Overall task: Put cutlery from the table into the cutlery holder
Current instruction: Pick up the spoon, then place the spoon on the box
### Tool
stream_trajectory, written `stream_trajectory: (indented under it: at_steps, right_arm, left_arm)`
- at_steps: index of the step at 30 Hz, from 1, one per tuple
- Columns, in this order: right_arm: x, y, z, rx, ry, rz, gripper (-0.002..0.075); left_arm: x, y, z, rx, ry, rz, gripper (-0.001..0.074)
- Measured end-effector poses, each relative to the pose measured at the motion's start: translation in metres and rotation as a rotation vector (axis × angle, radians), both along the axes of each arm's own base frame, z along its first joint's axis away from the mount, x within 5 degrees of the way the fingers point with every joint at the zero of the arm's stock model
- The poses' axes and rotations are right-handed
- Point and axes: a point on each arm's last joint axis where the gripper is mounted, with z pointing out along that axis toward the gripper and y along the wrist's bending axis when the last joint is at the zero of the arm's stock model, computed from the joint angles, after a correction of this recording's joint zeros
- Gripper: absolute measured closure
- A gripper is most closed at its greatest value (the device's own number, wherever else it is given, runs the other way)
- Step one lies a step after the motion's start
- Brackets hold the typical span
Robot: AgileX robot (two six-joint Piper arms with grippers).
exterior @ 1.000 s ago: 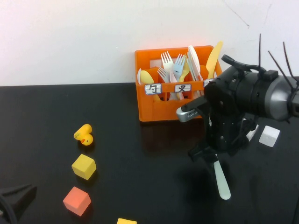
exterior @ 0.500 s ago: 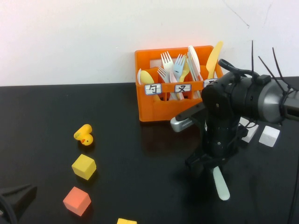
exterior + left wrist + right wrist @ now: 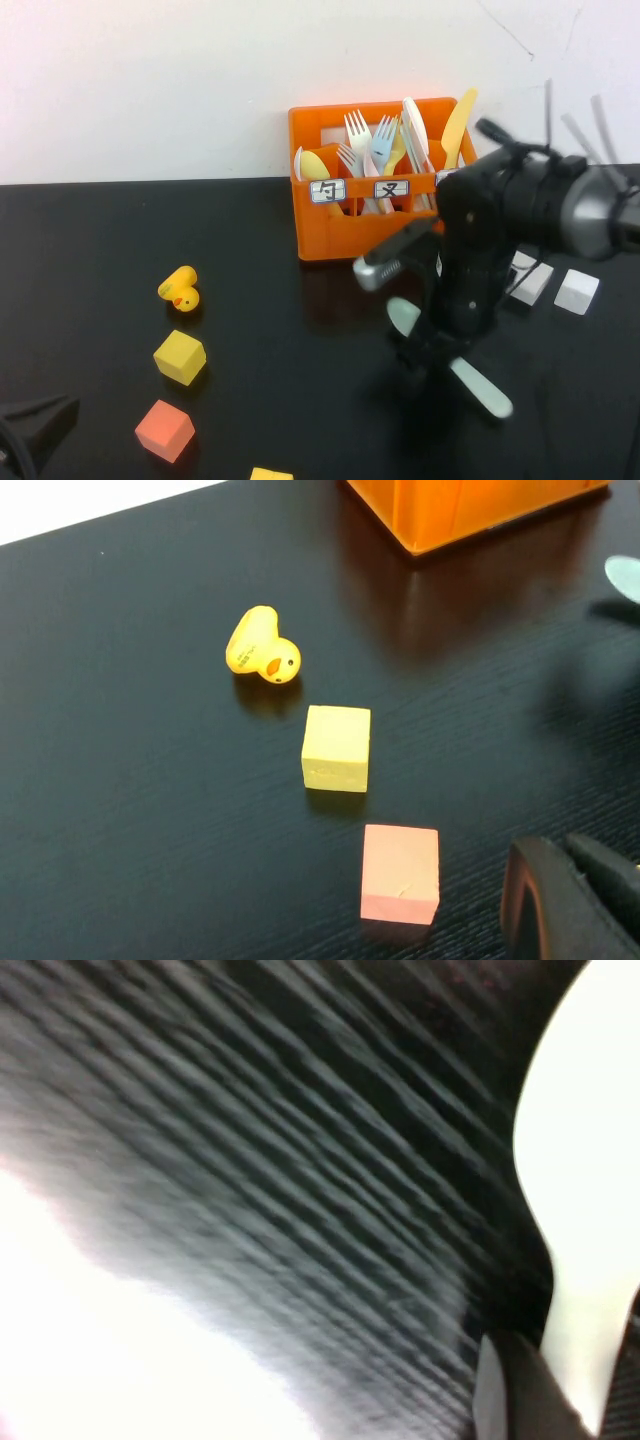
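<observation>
My right gripper (image 3: 430,345) stands low over the worktop (image 3: 300,400), in front of the orange cutlery holder (image 3: 330,225) and slightly to its right. The mint-green spoon (image 3: 480,388) passes under or through it: the bowl shows on the gripper's left side, the handle runs out to the right and toward me. The long axis thus lies diagonally, bowl end nearer the holder. The right wrist view shows a pale handle close beside one dark finger (image 3: 515,1385), which suggests my fingers are closed on the spoon near its middle, but no view shows the contact plainly; I cannot tell the grip state for certain, nor whether the spoon is clear of the worktop. My left gripper (image 3: 575,900) is parked at the near left corner of the worktop, beside the red cube (image 3: 400,873), and it is shut and empty. The right arm is by far the nearer to the spoon. The holder's spoon compartment, at its left end, lies beyond and to the left of the gripper, and already holds a yellow spoon (image 3: 318,165); forks (image 3: 368,140) fill the middle; the pale yellow knife (image 3: 458,125) already stands at the right end. In my judgement, the coming move depends on turning the spoon upright and carrying it back and leftward.
</observation>
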Motion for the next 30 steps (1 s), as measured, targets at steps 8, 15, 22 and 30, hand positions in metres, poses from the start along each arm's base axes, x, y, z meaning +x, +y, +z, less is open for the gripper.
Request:
stream_trajectory:
  at_steps: [8,15,22,30]
  right_arm:
    - [-0.005,0.007,0.097,0.341,-0.329,0.025,0.0592]
    - [0.007,0.011,0.162,0.625,-0.783,-0.005,0.0592]
    - [0.035,0.023,0.166,0.808,-1.114,-0.047,0.0592]
    - [0.061,0.038,0.118,0.832,-1.194,-0.066,0.0592]
  left_arm:
    - [0.0,0.0,0.0,0.0,0.0,0.0,0.0736]
    - [0.0,-0.001,0.001,-0.008,-0.012,-0.006,0.0736]
    - [0.0,-0.001,0.001,-0.006,-0.015,-0.006,0.0736]
    - [0.0,-0.001,0.001,-0.006,-0.015,-0.006,0.0736]
